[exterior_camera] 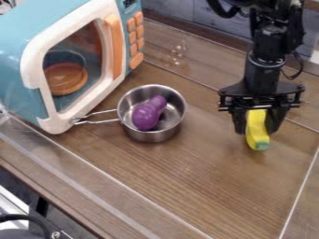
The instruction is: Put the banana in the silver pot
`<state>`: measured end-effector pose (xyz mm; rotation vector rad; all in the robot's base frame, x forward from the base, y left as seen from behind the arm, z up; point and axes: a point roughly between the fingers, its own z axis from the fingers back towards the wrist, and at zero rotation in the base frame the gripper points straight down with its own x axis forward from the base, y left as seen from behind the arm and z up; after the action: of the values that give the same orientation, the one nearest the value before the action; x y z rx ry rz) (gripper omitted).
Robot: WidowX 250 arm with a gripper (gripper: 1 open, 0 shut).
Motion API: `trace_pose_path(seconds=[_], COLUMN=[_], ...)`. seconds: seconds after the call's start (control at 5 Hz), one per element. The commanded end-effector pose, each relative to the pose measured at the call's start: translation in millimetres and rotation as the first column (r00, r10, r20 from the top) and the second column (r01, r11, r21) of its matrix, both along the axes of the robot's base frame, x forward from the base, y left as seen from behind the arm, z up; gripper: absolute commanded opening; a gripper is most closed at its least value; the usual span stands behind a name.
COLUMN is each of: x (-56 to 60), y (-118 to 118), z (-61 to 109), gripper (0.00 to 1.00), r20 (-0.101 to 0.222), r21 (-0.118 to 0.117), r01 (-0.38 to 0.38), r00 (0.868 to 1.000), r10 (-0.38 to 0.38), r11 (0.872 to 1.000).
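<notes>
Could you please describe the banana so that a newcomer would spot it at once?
From the blue toy oven, look across the wooden table to the black gripper on the right. Right at its fingers is the banana, small and yellow with a greenish tip, unlike the purple vegetable in the silver pot.

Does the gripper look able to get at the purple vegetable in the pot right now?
Probably not yet: the gripper is around the banana, though the pot's open top leaves the vegetable uncovered.
</notes>
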<state>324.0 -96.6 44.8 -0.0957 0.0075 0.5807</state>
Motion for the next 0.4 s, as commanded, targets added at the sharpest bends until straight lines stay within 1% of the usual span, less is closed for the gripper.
trace_pose_path(seconds=[0.0, 0.2], x=[3.1, -1.3], y=[10, 47], z=[53.3, 92.1], gripper=[0.00, 0.00], r20=[0.072, 0.079], r21=[-0.031, -0.058], r01=[0.008, -0.018], r00=[0.997, 0.997], r10=[-0.006, 0.022], r11=[0.999, 0.998])
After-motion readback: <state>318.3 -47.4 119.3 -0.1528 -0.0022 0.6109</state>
